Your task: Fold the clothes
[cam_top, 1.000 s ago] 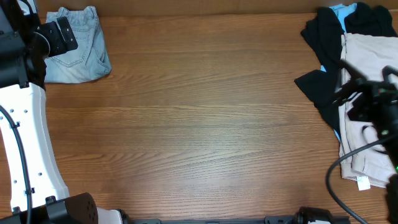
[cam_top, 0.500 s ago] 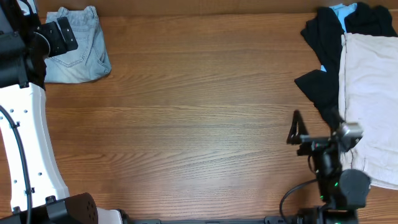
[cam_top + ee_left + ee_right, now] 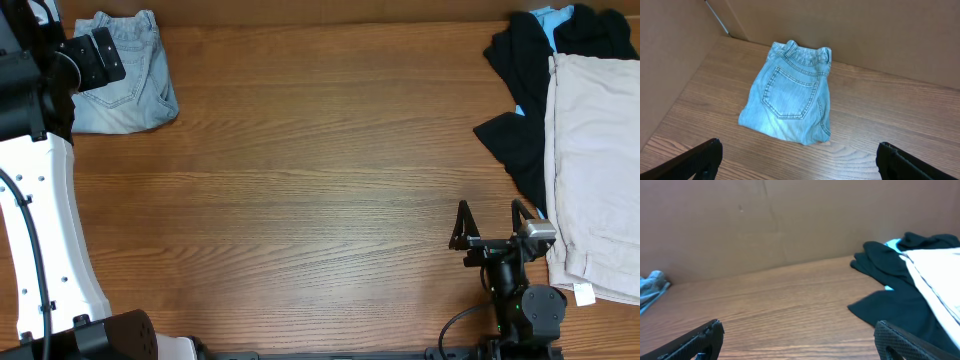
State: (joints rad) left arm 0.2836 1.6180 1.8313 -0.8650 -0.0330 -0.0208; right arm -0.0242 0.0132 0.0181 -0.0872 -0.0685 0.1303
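The light-blue denim shorts (image 3: 125, 85) lie folded, back pocket up, at the table's far left corner. They fill the middle of the left wrist view (image 3: 790, 95) and show as a small edge in the right wrist view (image 3: 652, 287). My left gripper (image 3: 98, 58) hovers by the shorts' left edge. It is open and empty, with the fingers wide apart (image 3: 800, 160) and the shorts ahead of them. My right gripper (image 3: 490, 225) is at the front right, open and empty (image 3: 800, 340), above bare wood and left of the garment pile.
A black garment (image 3: 520, 110) and a beige garment (image 3: 595, 160) are piled along the right edge, with a bit of light-blue cloth (image 3: 548, 15) at the far end. A cardboard wall (image 3: 865, 30) stands behind the table. Bare wood spans the middle.
My right arm has left the beige garment at the right edge and moved left and toward the front, uncovering that garment. The left arm and the shorts have not moved.
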